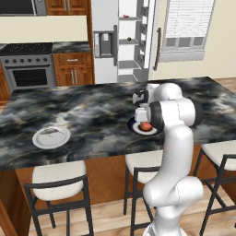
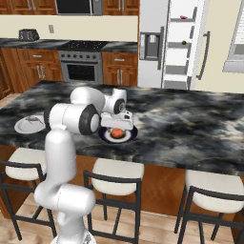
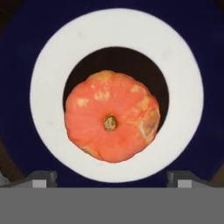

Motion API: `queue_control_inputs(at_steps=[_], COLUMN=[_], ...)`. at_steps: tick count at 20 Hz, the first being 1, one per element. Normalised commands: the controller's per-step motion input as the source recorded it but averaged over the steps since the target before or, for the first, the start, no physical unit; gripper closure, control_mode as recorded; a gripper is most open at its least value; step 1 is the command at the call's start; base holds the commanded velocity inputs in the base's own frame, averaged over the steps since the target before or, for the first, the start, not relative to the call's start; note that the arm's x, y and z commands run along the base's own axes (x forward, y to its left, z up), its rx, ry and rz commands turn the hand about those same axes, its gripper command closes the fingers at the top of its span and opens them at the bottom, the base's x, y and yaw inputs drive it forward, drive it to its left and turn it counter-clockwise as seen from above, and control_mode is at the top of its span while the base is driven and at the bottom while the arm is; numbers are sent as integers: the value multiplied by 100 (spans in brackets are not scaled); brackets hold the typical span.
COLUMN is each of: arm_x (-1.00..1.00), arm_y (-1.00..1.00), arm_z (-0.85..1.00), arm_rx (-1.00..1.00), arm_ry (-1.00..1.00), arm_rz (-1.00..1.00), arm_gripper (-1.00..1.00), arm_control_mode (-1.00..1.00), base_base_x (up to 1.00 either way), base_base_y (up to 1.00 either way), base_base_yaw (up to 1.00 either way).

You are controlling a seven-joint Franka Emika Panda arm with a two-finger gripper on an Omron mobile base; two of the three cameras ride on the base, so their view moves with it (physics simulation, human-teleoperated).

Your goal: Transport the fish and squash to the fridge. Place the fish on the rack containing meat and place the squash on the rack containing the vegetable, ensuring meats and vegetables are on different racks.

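The squash [image 3: 112, 116], round and orange-red with a brown stem scar, sits in the middle of a dark-blue plate with a white ring [image 3: 48, 87]. My gripper [image 3: 113, 178] hangs straight above it, open, its two fingertips [image 3: 41, 177] spread wider than the squash and touching nothing. From the base, the squash [image 1: 145, 125] [image 2: 117, 133] peeks out under the gripper [image 1: 144, 119] [image 2: 116, 126]. The fish [image 1: 50, 132] [image 2: 31, 120], slender and grey, lies on a pale round plate [image 1: 40, 141] at the counter's left. The fridge [image 1: 105, 50] [image 2: 151, 28] stands behind the island with one door open.
The dark marble island counter [image 1: 92, 110] carries both plates. Stools [image 1: 57, 177] line its near side. Pale fridge shelves [image 2: 181, 33] hold a red item [image 2: 183, 17] and a small dark one [image 2: 183, 43]. A stove [image 1: 27, 69] stands at the back left.
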Motion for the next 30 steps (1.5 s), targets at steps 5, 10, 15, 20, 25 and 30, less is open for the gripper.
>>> queue_control_inputs(at_steps=[5,10,15,20,25,30], arm_x=[8,21,23,0,-7,-13], arm_y=[0,0,0,0,0,0], arm_z=[-18,-14,-14,-21,-23,-18], arm_rx=[0,0,0,0,0,0], arm_ry=[0,0,0,7,7,1], arm_rz=[0,0,0,0,0,0], arm_gripper=[-100,-100,-100,-100,-100,100], arm_control_mode=[-100,-100,-100,-100,-100,-100], base_base_x=[0,0,0,0,0,0], base_base_y=[0,0,0,0,0,0], base_base_yaw=[0,0,0,0,0,0])
